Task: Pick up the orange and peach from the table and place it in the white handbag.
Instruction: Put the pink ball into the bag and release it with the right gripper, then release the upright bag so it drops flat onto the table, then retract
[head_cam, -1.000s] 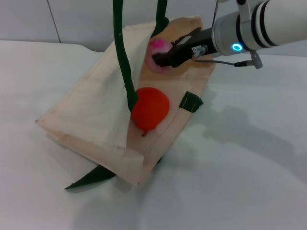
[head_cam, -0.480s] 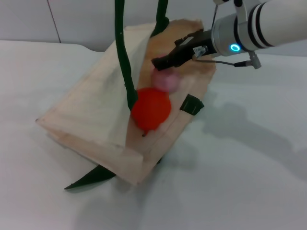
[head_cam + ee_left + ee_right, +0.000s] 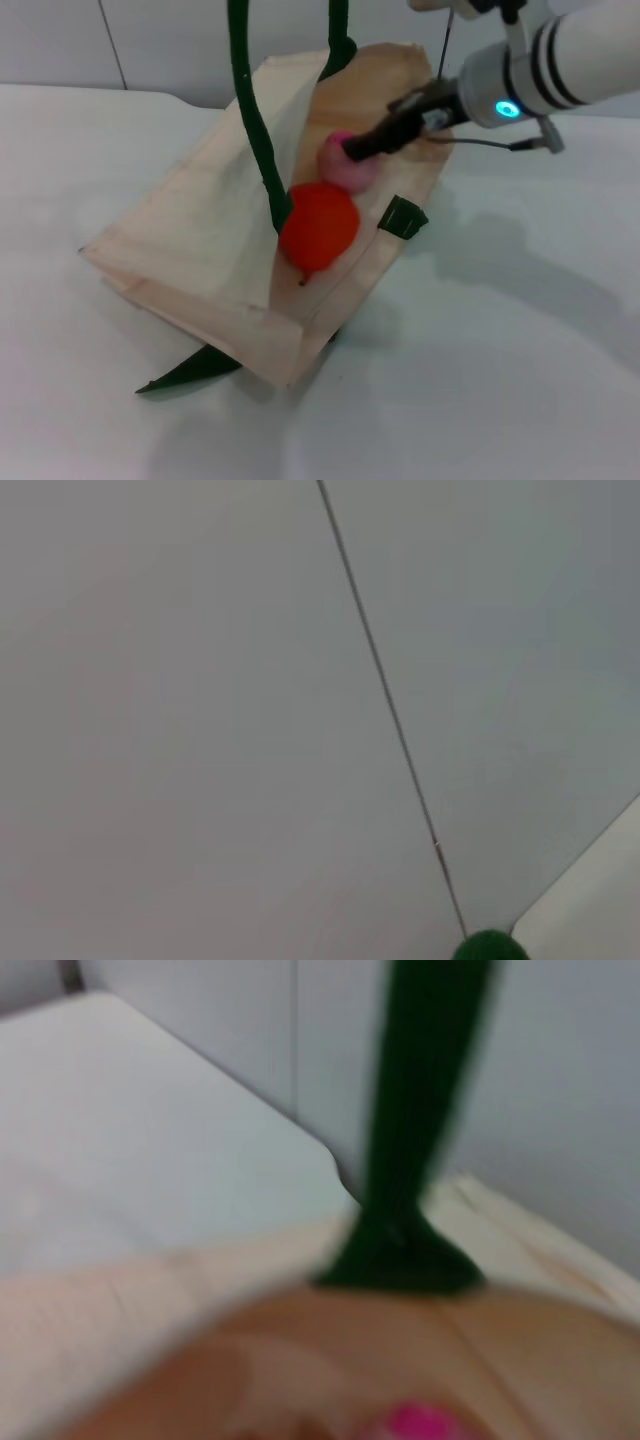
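The white handbag [image 3: 205, 240] lies tilted on the table [image 3: 520, 350] with its mouth held open; its dark green handles [image 3: 250, 110] are pulled up out of the head view. The orange [image 3: 318, 228] rests inside the mouth. Just behind it, touching it, sits the pale pink peach [image 3: 347, 165], whose magenta spot [image 3: 420, 1425] shows in the right wrist view. My right gripper [image 3: 372, 140] hovers open at the peach's upper right, just over the bag's inner wall, holding nothing. My left gripper is out of sight; only a bit of green handle [image 3: 487, 946] shows in its wrist view.
A green strap tab [image 3: 402, 216] sits on the bag's near rim, and a loose green strap end [image 3: 190, 372] lies on the table in front of the bag. Grey wall panels [image 3: 150, 40] stand behind the table.
The right gripper let go of the peach, which dropped into the bag and settled against the orange. The gripper has since drawn back to the right and down a little.
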`<state>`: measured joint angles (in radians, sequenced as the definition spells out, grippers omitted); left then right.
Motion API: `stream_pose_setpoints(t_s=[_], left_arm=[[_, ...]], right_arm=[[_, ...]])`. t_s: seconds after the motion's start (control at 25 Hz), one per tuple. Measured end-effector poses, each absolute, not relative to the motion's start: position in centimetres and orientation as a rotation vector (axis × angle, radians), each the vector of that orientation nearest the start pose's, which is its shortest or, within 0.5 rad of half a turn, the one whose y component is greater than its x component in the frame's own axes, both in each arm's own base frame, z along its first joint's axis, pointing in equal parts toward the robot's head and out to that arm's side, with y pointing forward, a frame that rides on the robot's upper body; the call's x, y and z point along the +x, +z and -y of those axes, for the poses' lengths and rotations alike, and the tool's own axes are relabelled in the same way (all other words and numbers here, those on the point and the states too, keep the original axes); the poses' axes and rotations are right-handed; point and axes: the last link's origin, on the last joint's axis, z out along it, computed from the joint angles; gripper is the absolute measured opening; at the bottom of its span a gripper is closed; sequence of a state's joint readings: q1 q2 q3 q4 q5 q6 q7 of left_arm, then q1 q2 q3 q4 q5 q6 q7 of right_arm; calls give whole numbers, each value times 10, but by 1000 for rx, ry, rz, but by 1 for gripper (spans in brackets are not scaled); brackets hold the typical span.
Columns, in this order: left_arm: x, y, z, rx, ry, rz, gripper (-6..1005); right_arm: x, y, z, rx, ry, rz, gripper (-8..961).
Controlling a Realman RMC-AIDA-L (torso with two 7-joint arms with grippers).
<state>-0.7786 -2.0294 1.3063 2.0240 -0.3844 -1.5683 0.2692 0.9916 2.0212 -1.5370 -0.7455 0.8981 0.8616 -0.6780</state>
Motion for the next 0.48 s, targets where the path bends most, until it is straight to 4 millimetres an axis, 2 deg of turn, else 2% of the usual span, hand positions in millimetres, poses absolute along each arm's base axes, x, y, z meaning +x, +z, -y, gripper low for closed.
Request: stream_pose_setpoints(t_s=[0.2,0.48], left_arm=[[-17,130,-364,-2152,-66,463,171],[-20,135,-365,-2133,-83,479,174]], right_arm=[[135,-41,-452,-2514,-144,-765,888],[165,2,-445,-2402,-170,-830,888]])
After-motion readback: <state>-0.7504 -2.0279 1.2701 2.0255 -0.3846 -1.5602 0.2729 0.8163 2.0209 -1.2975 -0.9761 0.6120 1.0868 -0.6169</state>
